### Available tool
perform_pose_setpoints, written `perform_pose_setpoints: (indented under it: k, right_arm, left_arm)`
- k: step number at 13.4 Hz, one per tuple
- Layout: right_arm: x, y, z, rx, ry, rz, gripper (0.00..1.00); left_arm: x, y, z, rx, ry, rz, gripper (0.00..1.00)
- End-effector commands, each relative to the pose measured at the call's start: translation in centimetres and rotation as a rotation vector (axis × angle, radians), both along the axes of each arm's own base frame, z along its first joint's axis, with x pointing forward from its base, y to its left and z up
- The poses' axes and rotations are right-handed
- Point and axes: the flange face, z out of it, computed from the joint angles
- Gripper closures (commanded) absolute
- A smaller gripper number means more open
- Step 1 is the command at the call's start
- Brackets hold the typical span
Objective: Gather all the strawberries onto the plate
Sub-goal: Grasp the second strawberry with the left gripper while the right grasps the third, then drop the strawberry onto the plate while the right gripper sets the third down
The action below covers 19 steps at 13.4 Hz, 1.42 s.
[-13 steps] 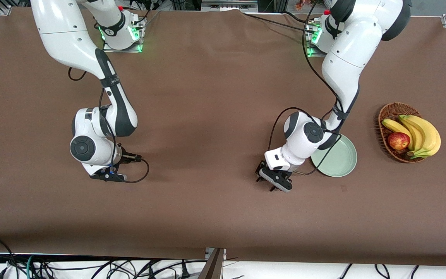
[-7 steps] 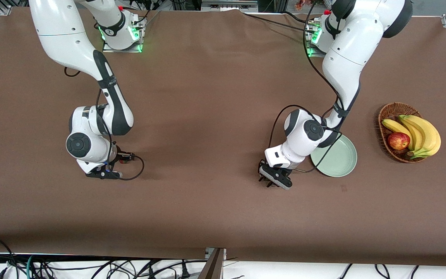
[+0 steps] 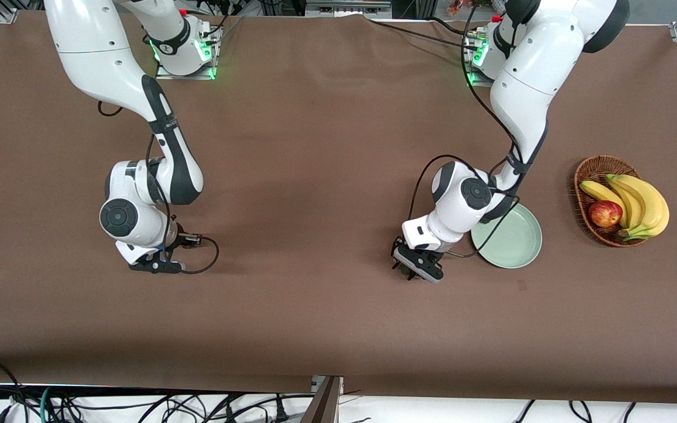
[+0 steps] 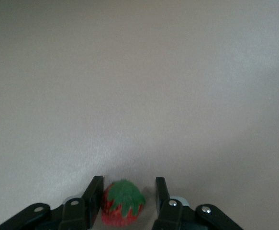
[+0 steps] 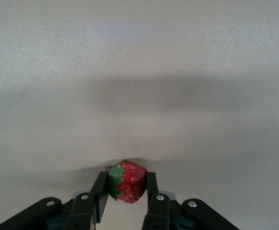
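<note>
In the right wrist view a small red strawberry [image 5: 128,182] with a green top sits pinched between both fingers of my right gripper [image 5: 126,175], just above the brown cloth. In the front view that gripper [image 3: 156,267] is low over the table toward the right arm's end. My left gripper [image 3: 415,271] is low beside the mint-green plate [image 3: 512,244]. In the left wrist view another strawberry [image 4: 122,206] stands leaf-up inside the left gripper [image 4: 128,181]. One finger touches it and a narrow gap shows at the other. Both berries are hidden in the front view.
A brown wicker basket [image 3: 591,167] holding bananas [image 3: 638,202] and a red-yellow apple [image 3: 605,213] stands toward the left arm's end, past the plate. Loose cables hang by both wrists.
Both hands have crept a little toward the robots' bases. The right hand has also slid slightly toward its own end of the table. Plate and basket have not moved.
</note>
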Motion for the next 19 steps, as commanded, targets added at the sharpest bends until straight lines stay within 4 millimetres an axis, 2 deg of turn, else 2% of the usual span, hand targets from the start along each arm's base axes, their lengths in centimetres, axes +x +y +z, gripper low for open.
perform_pose_setpoints:
  k: [1,3,4,6,7,9,11,13,14,15,16,17,18,19]
  right_arm:
    - [0.1,1.0,1.3,0.008,-0.024,0.011,0.75]
    - [0.8,2.0,2.3,0.029,-0.040,-0.014,0.76]
    - [0.9,3.2,2.7,0.041,-0.051,-0.038,0.76]
    - [1.0,7.8,2.5,0.114,-0.050,-0.120,0.76]
    - [1.2,10.2,2.3,0.161,-0.046,-0.174,0.76]
    - [1.4,14.8,2.6,0.250,-0.037,-0.263,0.76]
    - [1.0,18.6,3.3,0.302,-0.022,-0.342,0.76]
    - [-0.3,23.9,3.7,0.362,-0.017,-0.441,0.75]
    - [-1.1,26.7,3.7,0.409,-0.031,-0.498,0.75]
    - [-1.9,29.5,3.7,0.455,-0.041,-0.553,0.74]
    - [-2.8,32.0,3.2,0.489,-0.050,-0.596,0.74]
    - [-3.8,34.7,3.1,0.527,-0.063,-0.639,0.72]
    - [-5.2,37.7,2.7,0.570,-0.077,-0.682,0.71]
    - [-6.6,40.5,2.3,0.611,-0.094,-0.725,0.69]
  left_arm:
    - [-1.5,0.7,0.1,0.019,0.038,-0.004,0.74]
    - [-1.5,0.7,0.3,0.018,0.035,-0.003,0.91]
    - [-1.3,0.7,0.7,0.017,0.029,-0.002,0.93]
    - [-0.9,1.3,3.4,0.027,0.059,-0.009,0.94]
    - [-0.7,2.1,5.4,0.045,0.113,-0.015,0.93]
    - [-0.4,5.6,9.0,0.112,0.224,-0.052,0.92]
    - [0.1,10.9,11.2,0.198,0.278,-0.174,0.91]
    - [0.4,16.4,11.4,0.219,0.317,-0.315,0.89]
    - [0.4,18.5,10.6,0.224,0.316,-0.368,0.87]
    - [0.4,20.5,9.9,0.221,0.321,-0.389,0.80]
    - [0.1,22.1,8.9,0.217,0.330,-0.393,0.63]
    - [0.0,22.8,8.6,0.214,0.332,-0.384,0.47]
    - [0.0,22.8,8.8,0.216,0.331,-0.383,0.00]
    - [0.0,22.7,9.4,0.216,0.329,-0.385,0.00]
